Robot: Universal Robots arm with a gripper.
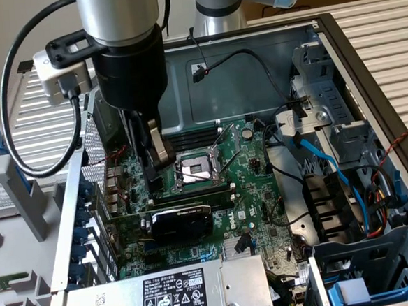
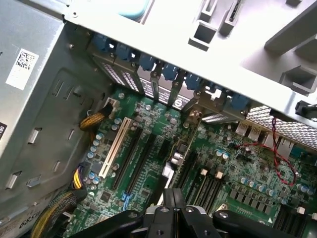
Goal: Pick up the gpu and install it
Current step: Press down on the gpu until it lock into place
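One gpu (image 1: pixel 181 220), one motherboard (image 1: pixel 259 191), one power supply (image 1: pixel 172 295).

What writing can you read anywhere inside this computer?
"DELL": white label on the power supply; its fine print is too small to read.
White sticker on the case wall: unreadable.
Lettering on the gpu: too blurred to read.

I see a grey bench (image 1: pixel 16 271) carrying the open computer case (image 1: pixel 366 64), which lies on its side. At the exterior view's left, a grey block (image 1: pixel 21 190) stands on a grey board on the bench.
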